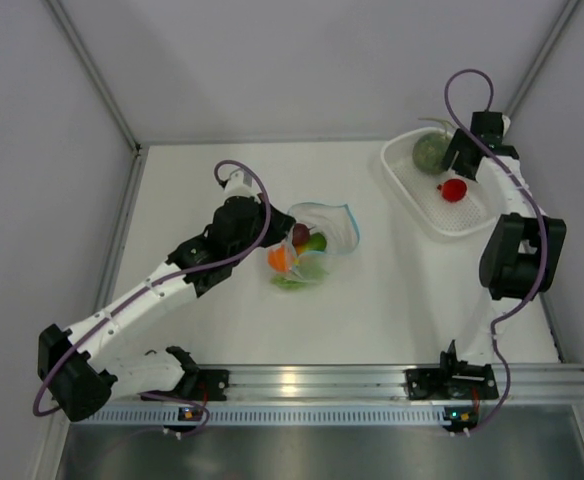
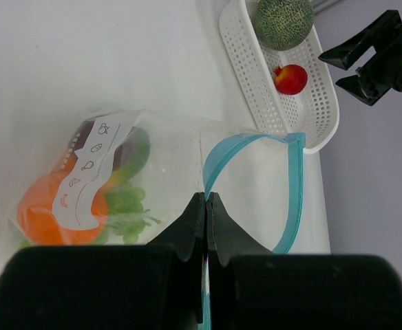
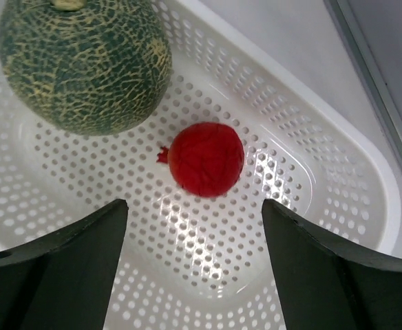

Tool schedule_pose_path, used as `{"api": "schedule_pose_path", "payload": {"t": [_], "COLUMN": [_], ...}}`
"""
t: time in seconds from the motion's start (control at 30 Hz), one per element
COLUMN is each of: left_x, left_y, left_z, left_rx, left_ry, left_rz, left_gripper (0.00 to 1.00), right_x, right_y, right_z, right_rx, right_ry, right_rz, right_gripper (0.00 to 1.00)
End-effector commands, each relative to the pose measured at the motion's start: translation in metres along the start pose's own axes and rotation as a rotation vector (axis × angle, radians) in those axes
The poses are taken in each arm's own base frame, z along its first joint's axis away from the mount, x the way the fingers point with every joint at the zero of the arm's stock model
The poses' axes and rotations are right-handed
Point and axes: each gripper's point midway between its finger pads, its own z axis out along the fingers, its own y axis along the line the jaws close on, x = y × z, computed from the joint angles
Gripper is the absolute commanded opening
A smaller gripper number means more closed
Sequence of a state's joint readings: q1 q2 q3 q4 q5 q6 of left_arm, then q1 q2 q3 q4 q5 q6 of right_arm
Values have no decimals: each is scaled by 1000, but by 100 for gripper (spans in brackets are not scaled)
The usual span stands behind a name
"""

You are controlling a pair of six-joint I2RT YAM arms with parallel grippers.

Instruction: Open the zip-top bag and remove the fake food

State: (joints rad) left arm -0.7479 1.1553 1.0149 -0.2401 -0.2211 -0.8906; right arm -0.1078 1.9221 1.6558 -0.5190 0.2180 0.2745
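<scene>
Zip-top bag (image 2: 170, 161) label (image 2: 87, 175), left wrist view only

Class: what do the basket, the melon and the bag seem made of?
Basket: likely glossy white moulded plastic, perforated. Melon: probably matte plastic or foam, netted rind. Zip-top bag: thin clear plastic film, crinkled, blue zip strip.

Grey-green netted melon (image 3: 84, 65) cropped at top edge, toy food (image 2: 49, 216) in clear crinkly zip-top bag (image 2: 177, 148) partly hidden behind white label (image 2: 84, 175)

White table (image 1: 392, 300), zip-top bag (image 1: 327, 232) lying near its middle, white perforated basket (image 1: 467, 213) at far right
</scene>
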Motion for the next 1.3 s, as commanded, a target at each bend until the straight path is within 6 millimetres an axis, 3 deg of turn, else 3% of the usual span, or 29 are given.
{"api": "schedule_pose_path", "payload": {"t": [0.0, 0.17, 0.3, 0.37, 0.4, 0.57, 0.7, 0.93, 1.1, 1.27], "left_x": [-24, -27, -27, -26, -25, -27, -30, -27, -27, -26], "left_y": [-22, -22, -20, -18, -17, -14, -13, -7, -8, -9], "left_z": [-9, -9, -7, -4, -4, -4, -6, -5, -6, -7], "left_rx": [57, 49, 40, 29, 26, 15, 10, -6, -2, 3], "left_ry": [-65, -79, -81, -83, -83, -97, -109, -109, -109, -105], "left_rz": [-6, -12, -20, -28, -29, -37, -40, -42, -45, -53], "left_gripper": [0, 0, 0, 0, 0, 0, 0, 0, 0, 0], "right_x": [-29, -16, 14, 23, 33, 62, 86, 116, 138, 160], "right_y": [27, 72, 128, 143, 159, 194, 209, 217, 221, 233], "right_z": [-62, -119, -164, -183, -199, -259, -297, -361, -381, -377], "right_rx": [-122, -258, -409, -457, -505, -638, -723, -845, -910, -942], "right_ry": [-105, -157, -154, -169, -171, -196, -213, -266, -250, -211], "right_rz": [34, -5, -60, -74, -97, -163, -210, -292, -328, -334], "right_gripper": [79, 68, 58, 53, 52, 45, 42, 42, 42, 43]}}
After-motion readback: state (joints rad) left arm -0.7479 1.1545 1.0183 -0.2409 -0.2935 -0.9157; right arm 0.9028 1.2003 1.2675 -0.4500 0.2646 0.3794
